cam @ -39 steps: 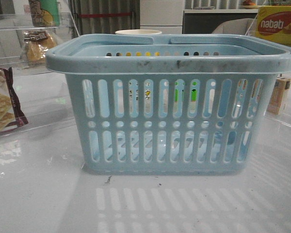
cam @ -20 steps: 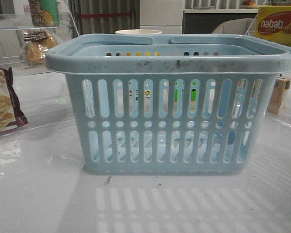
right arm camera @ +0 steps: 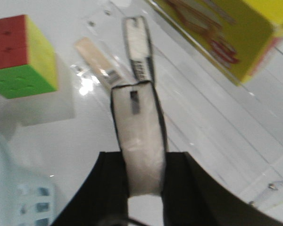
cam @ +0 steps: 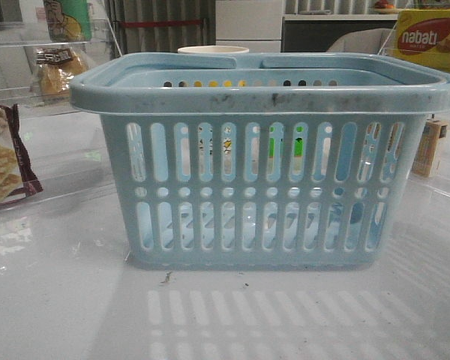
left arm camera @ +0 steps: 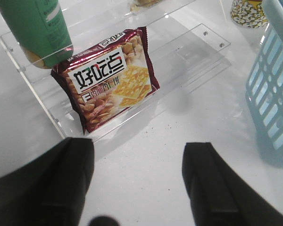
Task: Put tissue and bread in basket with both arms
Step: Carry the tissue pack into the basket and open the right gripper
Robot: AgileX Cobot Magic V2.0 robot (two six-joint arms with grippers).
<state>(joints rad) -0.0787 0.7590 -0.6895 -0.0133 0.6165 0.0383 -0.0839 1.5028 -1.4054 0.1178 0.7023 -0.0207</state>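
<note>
- Light-blue basket (cam: pixel 266 161) stands on the counter (cam: pixel 67 300), to one side of the left hand (left arm camera: pixel 137 183).
- Left hand: fingers spread wide, empty, facing a cracker packet (left arm camera: pixel 108 80).
- Right hand (right arm camera: pixel 144 181): clamped on the tissue (right arm camera: pixel 137 141).
- Bread (cam: pixel 56 69) sits on the clear shelf left of the basket.

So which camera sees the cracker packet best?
The left wrist view: the cracker packet shows whole there, label facing the camera, leaning in the clear shelf ahead of the open left gripper. The front view catches only part of it, cut off at the picture's left edge. The right wrist view doesn't show it.
</note>
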